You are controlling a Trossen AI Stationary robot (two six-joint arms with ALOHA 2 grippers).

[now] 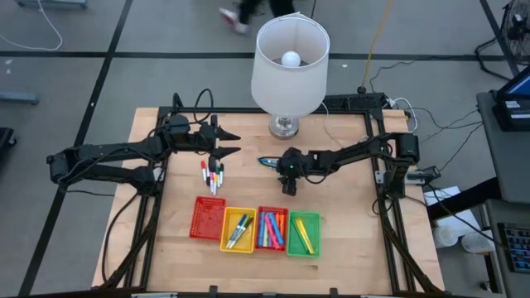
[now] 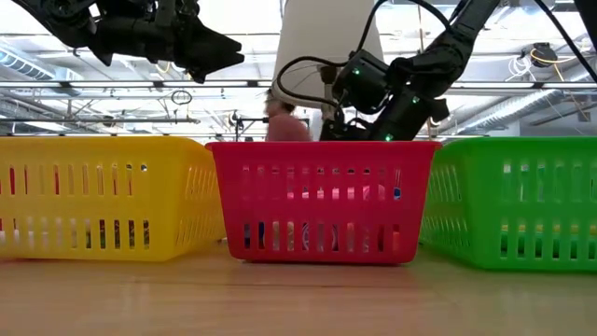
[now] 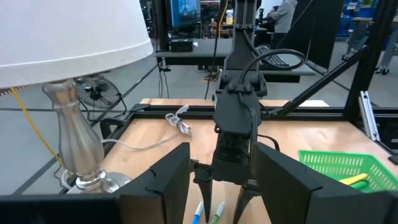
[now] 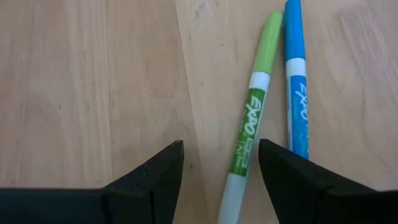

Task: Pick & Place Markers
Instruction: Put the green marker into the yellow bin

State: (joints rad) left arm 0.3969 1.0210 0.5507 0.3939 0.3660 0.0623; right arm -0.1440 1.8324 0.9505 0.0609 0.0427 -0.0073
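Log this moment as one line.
right tool open over green marker | blue marker beside | left tool open, waiting by lamp

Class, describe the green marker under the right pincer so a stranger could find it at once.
Start at the lamp and drop to the open right pincer before its base. Two markers lie side by side beneath it; the green marker has a green cap, its neighbour, the blue marker, a blue one.

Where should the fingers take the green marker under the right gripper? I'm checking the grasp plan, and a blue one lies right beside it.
Grip the green marker at mid-barrel, from straight above: it lies flat on the table. Near its cap the blue marker almost touches it, but the gap widens lower down. The right gripper hangs open, one finger each side.
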